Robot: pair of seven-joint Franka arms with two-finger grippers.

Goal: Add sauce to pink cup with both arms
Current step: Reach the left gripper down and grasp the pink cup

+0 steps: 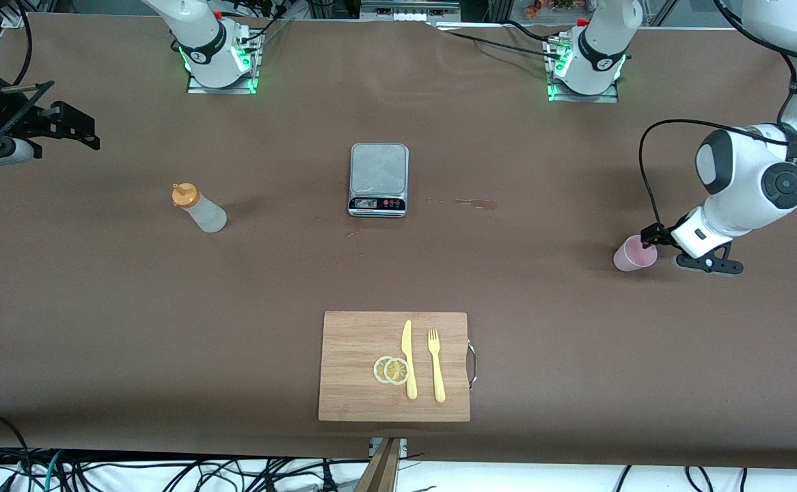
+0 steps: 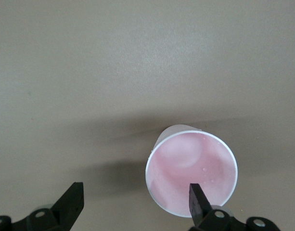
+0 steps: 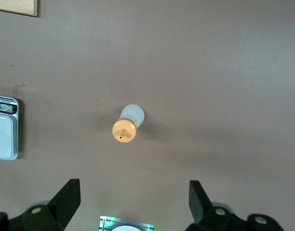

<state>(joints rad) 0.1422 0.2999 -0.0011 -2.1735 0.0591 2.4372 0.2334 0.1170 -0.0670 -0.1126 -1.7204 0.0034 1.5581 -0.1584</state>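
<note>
While the pink cup [image 1: 635,253] stands upright on the brown table covering [image 1: 576,355] toward the left arm's end, the left gripper [image 2: 136,202] is at its rim with fingers spread, one finger [image 2: 199,203] over the glossy inside, gripping nothing. The right gripper [image 3: 133,202] hangs over bare table, likewise spread and empty. The sauce bottle [image 1: 199,208] (translucent, orange-capped) stands toward the right arm's end, well apart from the steel kitchen scale [image 1: 379,179].

Bare table round sauce [image 1: 199,208]; scale [image 1: 379,179] well apart.
</note>
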